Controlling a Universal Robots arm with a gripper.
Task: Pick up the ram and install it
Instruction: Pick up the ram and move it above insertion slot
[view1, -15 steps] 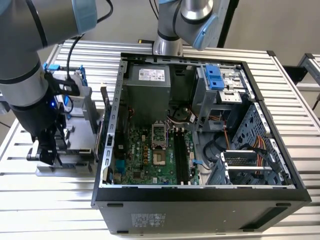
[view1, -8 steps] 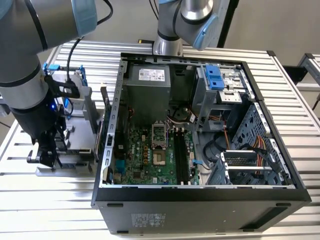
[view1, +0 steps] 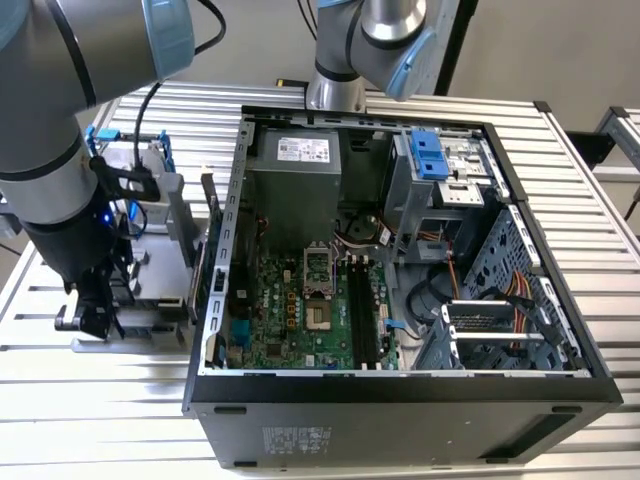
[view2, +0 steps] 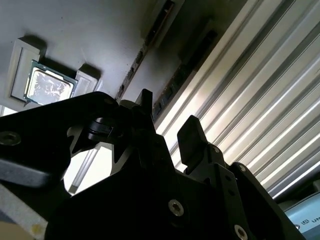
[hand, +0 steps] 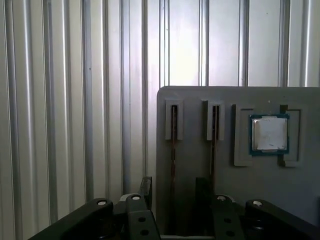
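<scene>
First wrist view, item one: the ram (hand: 173, 145), standing on edge in a slot of the grey holder plate (hand: 195, 105), the slot nearest that plate's side edge. I log a second stick (hand: 213, 145) in the neighbouring slot and the processor chip (hand: 270, 134) in its recess toward the opposite edge.

Item two: the gripper (hand: 174, 192). Its fingers (hand: 146, 186) are spread apart and hold nothing. The ram's slot runs into the gap between them, with bare plate on each side of the stick. The second wrist view agrees: gripper (view2: 167, 107) with jaws apart, ram (view2: 176, 82) pointing into the gap.

Item three, the relation I steer by: the ram's long axis runs along the slot, away from the gripper toward the plate's far edge. Its flat faces turn toward the two fingers, so a close would pinch across its thickness.

Item four, location: in the exterior view the gripper (view1: 88, 315) hangs over the holder near the table's (view1: 60, 400) edge on the exterior view's left, well apart from the open computer case (view1: 400, 400).

Item five, unclear: the gripper body cuts off the ram's near end. Edge-on, its chips and label are hidden. I cannot tell whether the fingertips are level with the stick or above it, nor whether either touches it.
</scene>
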